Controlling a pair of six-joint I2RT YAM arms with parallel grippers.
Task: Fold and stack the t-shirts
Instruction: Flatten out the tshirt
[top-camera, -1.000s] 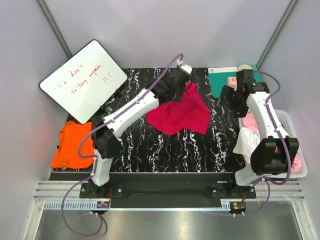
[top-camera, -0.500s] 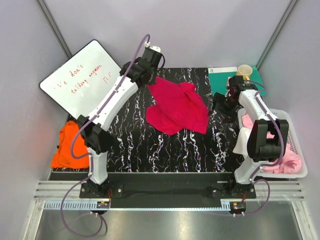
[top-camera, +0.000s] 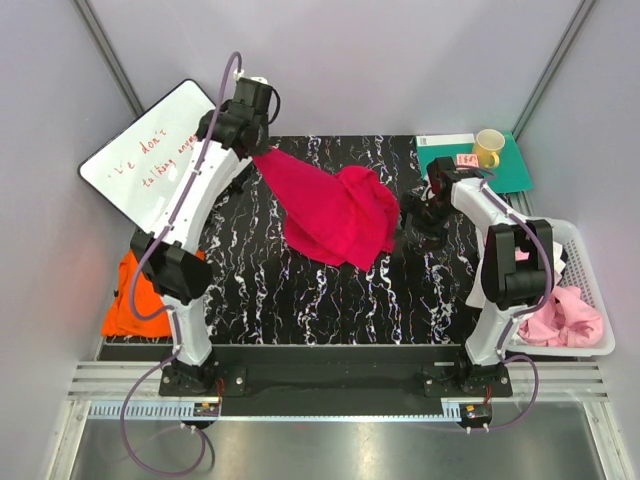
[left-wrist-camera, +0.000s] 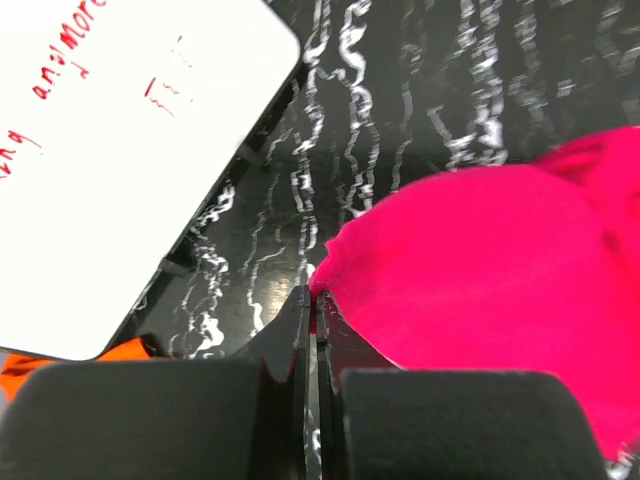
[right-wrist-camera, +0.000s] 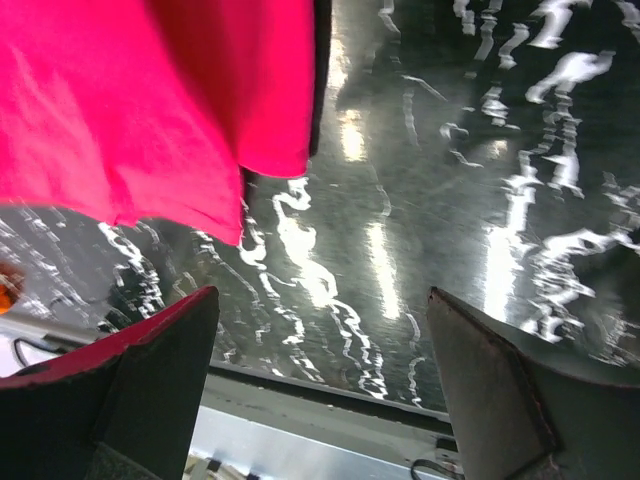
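The magenta-red t-shirt (top-camera: 335, 212) hangs stretched over the black marbled table (top-camera: 300, 290), lifted by one corner. My left gripper (top-camera: 262, 152) is shut on that corner at the back left, next to the whiteboard; in the left wrist view the cloth (left-wrist-camera: 480, 260) runs out from between my closed fingertips (left-wrist-camera: 316, 305). My right gripper (top-camera: 412, 218) is open and empty, low over the table just right of the shirt's hanging edge (right-wrist-camera: 150, 110). An orange t-shirt (top-camera: 138, 290) lies at the table's left edge. Pale pink cloth (top-camera: 565, 315) lies in the white basket.
A whiteboard (top-camera: 150, 165) with red writing leans at the back left. A green mat (top-camera: 450, 158) with a yellow mug (top-camera: 488, 147) is at the back right. A white basket (top-camera: 590, 270) stands at the right edge.
My left gripper has moved up and to the back left with the shirt corner, stretching the shirt out. My right gripper has moved left and down toward the shirt's right edge.
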